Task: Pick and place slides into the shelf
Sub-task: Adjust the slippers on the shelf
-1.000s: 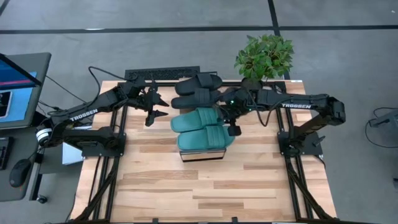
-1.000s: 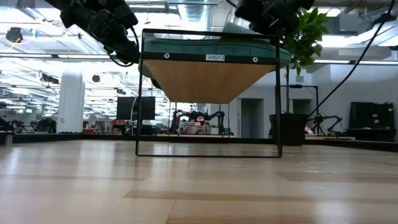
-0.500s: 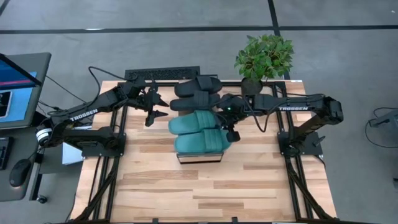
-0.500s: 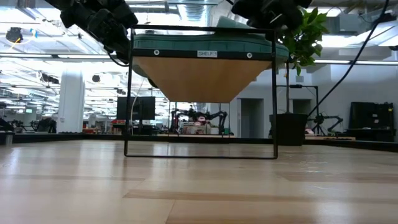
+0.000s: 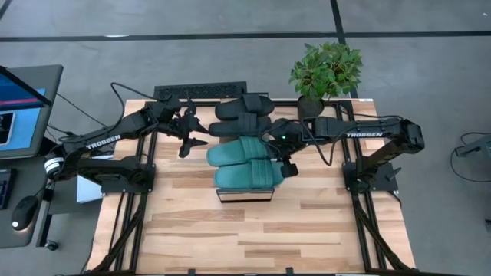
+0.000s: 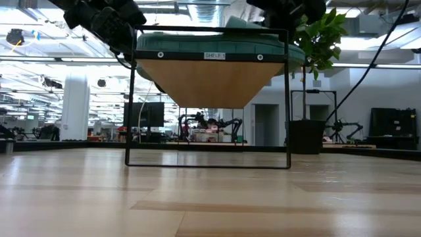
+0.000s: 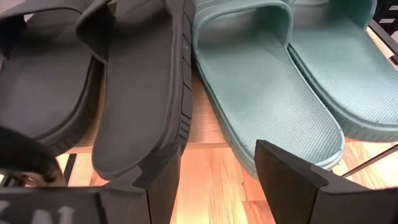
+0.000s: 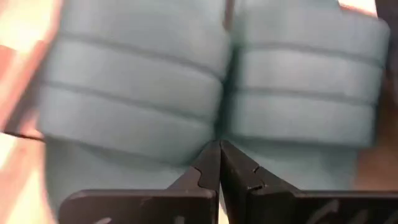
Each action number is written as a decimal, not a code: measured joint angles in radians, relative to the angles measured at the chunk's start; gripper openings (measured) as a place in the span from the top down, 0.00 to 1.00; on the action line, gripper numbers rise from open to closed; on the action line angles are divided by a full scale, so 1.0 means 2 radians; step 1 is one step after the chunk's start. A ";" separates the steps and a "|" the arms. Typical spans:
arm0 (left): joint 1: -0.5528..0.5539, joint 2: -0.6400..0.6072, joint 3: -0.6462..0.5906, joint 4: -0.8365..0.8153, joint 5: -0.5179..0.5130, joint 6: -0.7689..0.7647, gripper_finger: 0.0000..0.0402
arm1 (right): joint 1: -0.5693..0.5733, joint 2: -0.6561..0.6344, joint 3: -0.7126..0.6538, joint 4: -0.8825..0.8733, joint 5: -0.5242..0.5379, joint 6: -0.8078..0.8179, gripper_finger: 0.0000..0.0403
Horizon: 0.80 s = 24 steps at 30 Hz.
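Note:
Two teal slides (image 5: 244, 163) lie side by side on the near end of the shelf (image 5: 244, 194), soles down. Two black slides (image 5: 241, 115) lie on it farther back. In the low view the shelf top (image 6: 207, 56) stands on thin black legs. My right gripper (image 5: 287, 165) is shut at the teal slides' right side, against their straps (image 8: 219, 93). My left gripper (image 5: 189, 139) hangs open to the left of the slides, with nothing between its fingers (image 7: 217, 180); the black slides (image 7: 140, 81) and the teal ones (image 7: 267, 87) lie just ahead of it. My right gripper presses its shut fingertips (image 8: 219, 149) against the teal slides where the two straps meet (image 8: 221, 124). It comes from the table's right, slanting down. Both slides stay flat on the shelf top.
A potted plant (image 5: 325, 70) stands at the table's far right corner. A black keyboard-like bar (image 5: 199, 91) lies at the far edge. Bare wooden tabletop (image 5: 253, 238) stretches in front of the shelf.
My right gripper, shut throughout, has gone toward the table's near edge. The shelf with the slides on it has slid a little to the left along the table.

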 joint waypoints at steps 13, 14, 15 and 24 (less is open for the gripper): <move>0.000 0.000 0.000 0.025 0.000 0.009 0.52 | -0.028 0.000 0.000 0.048 0.086 -0.071 1.00; 0.000 0.000 0.000 0.027 0.000 0.009 0.52 | -0.030 0.000 0.003 0.044 0.086 -0.074 1.00; 0.000 0.000 0.000 0.029 0.000 0.009 0.52 | -0.032 0.000 0.008 0.041 0.086 -0.074 1.00; 0.000 0.000 0.000 0.036 0.000 0.023 0.52 | -0.035 0.000 0.038 0.065 0.065 -0.107 1.00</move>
